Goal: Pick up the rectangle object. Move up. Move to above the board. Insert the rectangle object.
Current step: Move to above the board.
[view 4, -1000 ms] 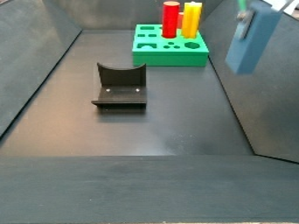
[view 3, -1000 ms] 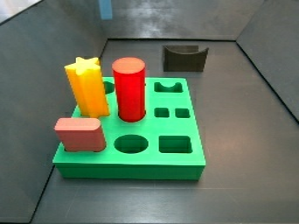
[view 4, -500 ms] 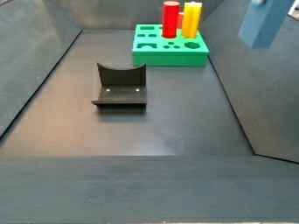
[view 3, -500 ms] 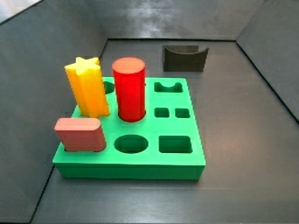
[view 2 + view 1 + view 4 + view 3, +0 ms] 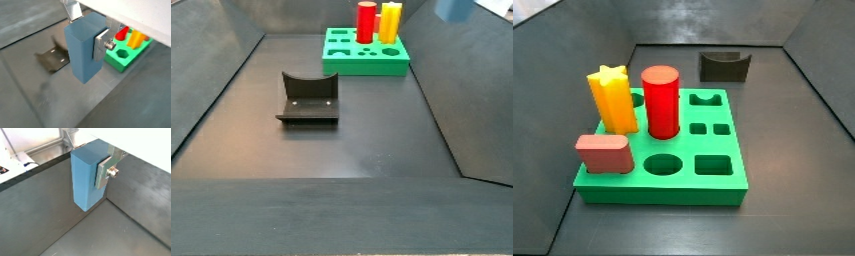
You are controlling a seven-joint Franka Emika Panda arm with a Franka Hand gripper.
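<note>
The rectangle object (image 5: 85,185), a smooth steel-blue slab, hangs upright in my gripper (image 5: 88,160), which is shut on its upper part. It shows the same way in the other wrist view (image 5: 81,60), gripper (image 5: 85,32). A silver finger plate (image 5: 101,46) presses its side. In a side view only the slab's lower end (image 5: 454,8) shows, at the top right edge, high above the floor. The green board (image 5: 660,190) with shaped holes lies on the floor; it also shows far off in a side view (image 5: 365,68) and beyond the slab in a wrist view (image 5: 127,59).
On the board stand a red cylinder (image 5: 660,100), a yellow star post (image 5: 612,98) and a salmon-pink block (image 5: 604,153). The dark fixture (image 5: 309,98) stands on the floor apart from the board and shows in the other side view (image 5: 724,66). Grey walls enclose the floor.
The slab has risen in a side view: most of it showed at the right one second ago, and now only its lower end remains at the top edge.
</note>
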